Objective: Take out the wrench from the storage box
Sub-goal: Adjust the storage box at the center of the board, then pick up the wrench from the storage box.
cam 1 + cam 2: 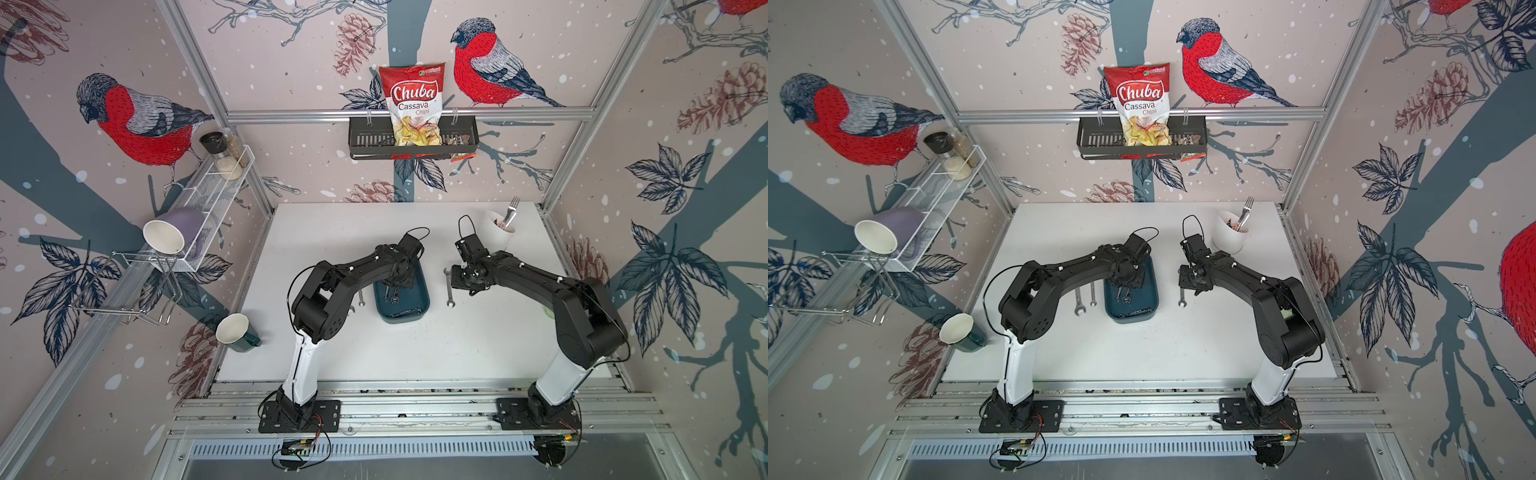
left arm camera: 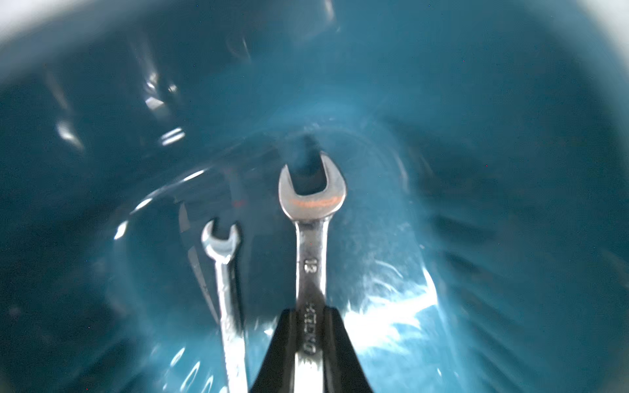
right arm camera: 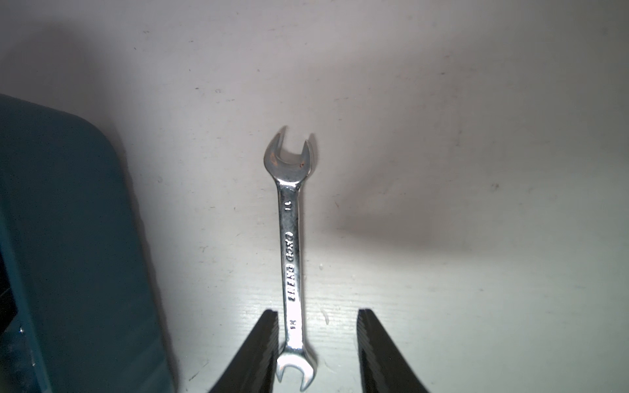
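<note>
Two wrenches in storage box [image 2: 476, 136]: large wrench [image 2: 310, 258], stamped 13, and small wrench [image 2: 226, 272] lie side by side on the teal floor, open heads pointing the same way.
Left gripper [image 2: 309, 316]: black fingers [image 2: 275, 347] closed together on the shank of the large wrench, inside the storage box.
Lift: cannot tell whether the large wrench is clear of the box floor; the walls are blurred in the left wrist view.
Left grip, top views: hidden in both; the wrist covers the end of the storage box [image 1: 417, 305] away from the arm bases, and only one end of each wrench shows past it.
Right gripper [image 3: 316, 316]: jaws apart, one finger on each side of the table wrench [image 3: 291, 245], which sits nearer one finger; not clamped.
Table wrench: flat on the white table [image 3: 442, 102], just beside the storage box on its right-arm side, parallel to its long wall.
Right gripper, top views: fingers hidden under the arm in both; the gap reads only in the right wrist view, which also catches a side of the storage box.
Inner wrench [image 1: 1092, 295] and outer wrench [image 1: 1079, 301]: on the table near the storage box on its left-arm side, parallel to it, apart from each other.
View difference: in a top view the outer wrench [image 1: 1079, 301] shows one head and part of its shank; in a top view the left arm covers the outer wrench [image 1: 352, 309] but for one head. Neither wrist view shows this pair.
</note>
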You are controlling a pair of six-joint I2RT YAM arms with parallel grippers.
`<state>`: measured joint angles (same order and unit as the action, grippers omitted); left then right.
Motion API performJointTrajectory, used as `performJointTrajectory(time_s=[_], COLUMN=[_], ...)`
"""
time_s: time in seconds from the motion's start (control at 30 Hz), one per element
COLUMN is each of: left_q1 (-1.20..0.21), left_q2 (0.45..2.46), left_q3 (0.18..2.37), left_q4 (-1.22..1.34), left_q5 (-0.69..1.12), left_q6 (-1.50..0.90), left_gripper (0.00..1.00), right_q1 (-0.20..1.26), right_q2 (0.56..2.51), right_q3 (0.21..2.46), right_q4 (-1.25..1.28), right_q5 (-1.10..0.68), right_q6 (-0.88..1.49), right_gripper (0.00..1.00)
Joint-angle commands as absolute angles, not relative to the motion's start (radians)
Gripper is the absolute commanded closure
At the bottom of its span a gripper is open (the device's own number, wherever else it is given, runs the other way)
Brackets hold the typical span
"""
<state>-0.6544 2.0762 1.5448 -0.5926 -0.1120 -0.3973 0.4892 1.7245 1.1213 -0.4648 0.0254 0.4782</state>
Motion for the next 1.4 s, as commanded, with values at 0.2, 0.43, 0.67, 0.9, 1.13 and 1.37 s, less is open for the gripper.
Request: performJointTrajectory(time_s=[0.2, 0.43, 0.67, 0.9, 1.13, 1.37], left_q1=[-0.627, -0.541, -0.446, -0.439, -0.439, -0.439], left_q2=[1.945, 1.852, 1.817, 1.86, 1.925, 1.941], left_q3=[1.61, 1.56, 1.412, 1.338, 1.288, 1.261], left_q4=[-0.676, -0.696, -0.629, -0.555, -0.503, -0.473], left_q5=[-0.138, -0.168, -0.15, -0.133, -0.123, -0.094], left_q6=[-0.433, -0.485, -0.544, -0.567, -0.584, -0.595], left_gripper=[0.9, 0.88, 0.89, 0.9, 0.91, 0.91], right_q1=[0.486, 0.487, 0.492, 0.492, 0.492, 0.542], right_q2=[1.704, 1.687, 1.669, 1.666, 1.646, 1.621], right_q3=[1.129, 1.141, 1.146, 1.141, 1.16, 1.239], right_q4=[-0.462, -0.474, -0.479, -0.486, -0.504, -0.539], right_q5=[0.013, 0.001, -0.005, -0.002, -0.012, -0.025], right_q6=[0.487, 0.496, 0.502, 0.505, 0.516, 0.569], right_gripper=[0.56, 0.56, 0.56, 0.56, 0.56, 0.55])
